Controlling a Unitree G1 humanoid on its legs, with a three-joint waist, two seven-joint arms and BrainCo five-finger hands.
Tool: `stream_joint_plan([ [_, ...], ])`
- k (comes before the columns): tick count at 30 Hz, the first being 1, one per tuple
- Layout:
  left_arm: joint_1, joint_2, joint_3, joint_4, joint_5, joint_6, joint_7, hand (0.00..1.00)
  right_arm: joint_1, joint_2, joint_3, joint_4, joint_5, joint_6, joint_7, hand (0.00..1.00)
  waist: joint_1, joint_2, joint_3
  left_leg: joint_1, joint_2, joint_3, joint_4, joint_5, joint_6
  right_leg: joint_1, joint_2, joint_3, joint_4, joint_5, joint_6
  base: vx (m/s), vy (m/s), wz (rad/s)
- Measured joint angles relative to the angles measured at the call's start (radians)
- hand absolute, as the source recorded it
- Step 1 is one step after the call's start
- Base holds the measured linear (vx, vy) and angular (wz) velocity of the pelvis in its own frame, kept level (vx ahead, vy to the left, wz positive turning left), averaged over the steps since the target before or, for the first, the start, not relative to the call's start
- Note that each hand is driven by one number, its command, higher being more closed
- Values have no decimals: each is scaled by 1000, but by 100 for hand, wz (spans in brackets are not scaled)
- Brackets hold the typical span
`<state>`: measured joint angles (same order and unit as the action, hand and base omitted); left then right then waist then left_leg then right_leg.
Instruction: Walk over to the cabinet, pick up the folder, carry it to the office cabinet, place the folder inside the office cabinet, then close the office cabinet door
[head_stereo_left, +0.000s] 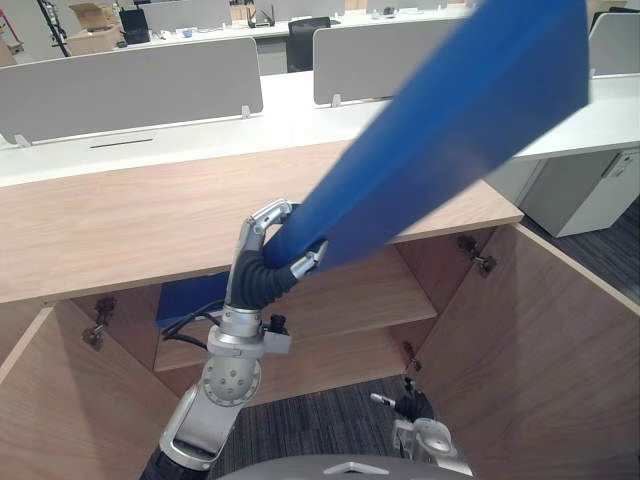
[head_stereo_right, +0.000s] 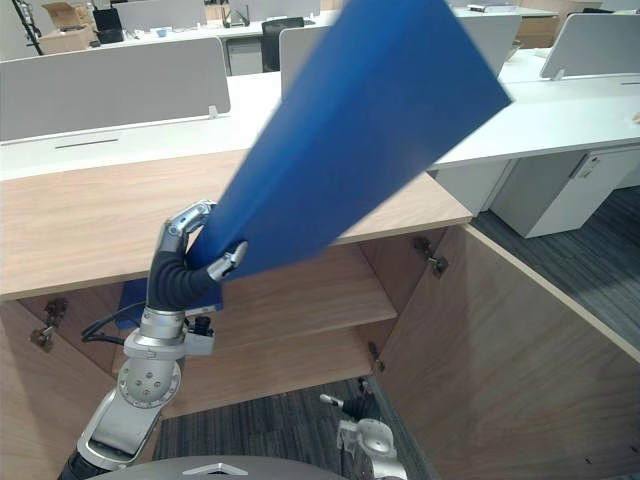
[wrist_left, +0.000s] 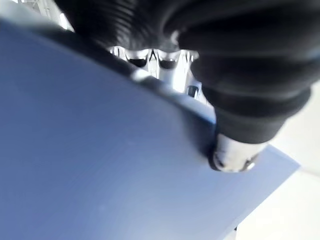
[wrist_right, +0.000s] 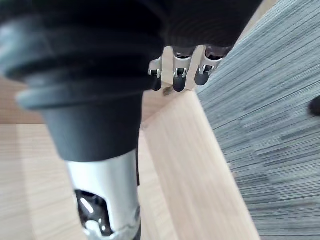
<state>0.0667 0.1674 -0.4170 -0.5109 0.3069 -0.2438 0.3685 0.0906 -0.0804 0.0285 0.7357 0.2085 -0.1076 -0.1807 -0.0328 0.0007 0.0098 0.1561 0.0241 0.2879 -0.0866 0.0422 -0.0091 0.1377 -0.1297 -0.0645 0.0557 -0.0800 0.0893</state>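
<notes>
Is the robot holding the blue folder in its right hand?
No, the left hand grips the folder by its lower end, holding it up over the cabinet.

The left arm (head_stereo_left: 215, 400) is raised from the lower left, forearm near upright, wrist bent forward. The left hand (head_stereo_left: 262, 268) is clamped on the lower corner of a blue folder (head_stereo_left: 450, 130). Its fingers (head_stereo_left: 268, 217) are curled over one face and its thumb (head_stereo_left: 308, 263) is pressed on the other, so the sheet is held up slanting toward the upper right. The right arm (head_stereo_left: 435, 440) is seen low at the bottom edge. The right hand (head_stereo_left: 413, 403) is hung downward, fingers loosely extended in the right wrist view, nothing held.
</notes>
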Motion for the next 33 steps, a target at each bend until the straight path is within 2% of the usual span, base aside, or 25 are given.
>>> stream_joint_plan([
  [2, 6, -8, 0, -27, -44, -4, 4, 100, 11, 16, 0, -79, 0, -9, -7, 0, 0, -4, 3, 0, -1, -1, 0, 2, 3, -2, -1, 0, -1, -2, -2, -55, 4, 2],
  [8, 28, -71, 48, -111, -188, -59, 49, 100, 54, 74, 2, -368, 25, -73, -24, 0, 0, -9, 6, -1, -5, -2, 0, 5, 7, -4, -5, 1, 0, -1, 2, -37, 6, 0],
  [12, 79, -88, 86, -111, -207, -65, 63, 100, 85, 100, 6, -536, 31, -90, -28, 0, 0, -17, 14, -2, -5, -2, 0, 5, 7, -6, -5, 2, -1, 0, 4, 0, 0, 0],
  [15, 124, -92, 119, -108, -227, -64, 60, 100, 108, 110, 3, -681, 36, -133, -24, 0, -3, -24, 21, -3, -5, -2, 2, 4, 6, -6, -5, 3, -3, 6, 14, 0, 0, 0],
  [18, 136, -94, 145, -106, -227, -62, 44, 100, 110, 116, 1, -774, 62, -154, -16, 0, -2, -39, 40, -3, -6, -1, 6, 4, 6, -6, -5, 3, -5, 9, 15, 0, 0, 0],
  [21, 162, -98, 173, -105, -227, -61, 38, 100, 110, 124, -1, -868, 80, -175, -13, 0, -2, -43, 45, -3, -7, 10, 6, 0, 4, -11, -6, 13, -8, 13, 15, 10, 16, -9],
  [27, 169, -112, 214, -96, -226, -58, 21, 100, 102, 129, -7, -998, 121, -217, 0, 0, -1, -39, 48, -6, -10, 14, 6, -2, 5, -17, -8, 19, -8, 14, 16, 6, 6, -3],
  [33, 169, -112, 228, -46, -227, -57, -21, 100, 28, 103, -26, -1007, 192, -229, 32, 0, -1, -39, 49, -7, -11, 13, 6, -2, 5, -17, -9, 19, -10, 15, 18, 0, 0, 0],
])
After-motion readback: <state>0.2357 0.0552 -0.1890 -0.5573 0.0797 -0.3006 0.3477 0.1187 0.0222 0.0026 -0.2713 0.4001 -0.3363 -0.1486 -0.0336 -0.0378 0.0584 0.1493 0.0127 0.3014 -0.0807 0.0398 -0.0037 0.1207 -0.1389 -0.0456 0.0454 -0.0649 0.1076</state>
